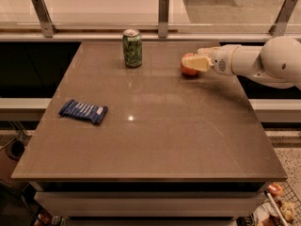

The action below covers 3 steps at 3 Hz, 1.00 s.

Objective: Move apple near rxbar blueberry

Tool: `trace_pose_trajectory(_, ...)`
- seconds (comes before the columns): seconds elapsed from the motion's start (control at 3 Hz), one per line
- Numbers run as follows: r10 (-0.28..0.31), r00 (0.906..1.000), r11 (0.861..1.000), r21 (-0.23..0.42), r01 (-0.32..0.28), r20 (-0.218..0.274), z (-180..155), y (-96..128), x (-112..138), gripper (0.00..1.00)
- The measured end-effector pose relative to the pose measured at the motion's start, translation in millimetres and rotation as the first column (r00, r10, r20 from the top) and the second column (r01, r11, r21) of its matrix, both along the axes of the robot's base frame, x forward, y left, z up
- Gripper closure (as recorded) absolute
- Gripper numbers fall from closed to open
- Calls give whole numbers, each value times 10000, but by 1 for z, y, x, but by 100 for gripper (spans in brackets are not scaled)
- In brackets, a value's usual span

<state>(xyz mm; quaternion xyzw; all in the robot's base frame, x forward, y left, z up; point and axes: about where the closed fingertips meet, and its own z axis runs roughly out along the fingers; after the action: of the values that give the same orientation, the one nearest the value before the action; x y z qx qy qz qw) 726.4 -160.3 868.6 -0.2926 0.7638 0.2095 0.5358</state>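
Note:
The red-orange apple [187,70] is at the back right of the brown table [155,140], at or just above its surface. My gripper [193,63] reaches in from the right on a white arm and is open at the apple, with a pale finger [199,63] across its front. The rxbar blueberry [83,111], a flat dark blue wrapper with white lettering, lies at the left middle of the table, far from the apple and the gripper.
A green soda can [132,48] stands upright at the back centre, left of the apple. A glass rail with metal posts [163,9] runs behind the table. The white arm [263,62] overhangs the right edge.

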Motion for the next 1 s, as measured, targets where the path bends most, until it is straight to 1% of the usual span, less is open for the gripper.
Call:
trace_pose_trajectory(0.33,42,10000,10000,8,-42,-13,-1,3,0,4)
trace_pose_trajectory(0.67,68,10000,10000,13,-68,-21,-1,5,1,0)
trace_pose_trajectory(1.0,83,9997,9999,-147,-86,-224,-8,10,3,0)
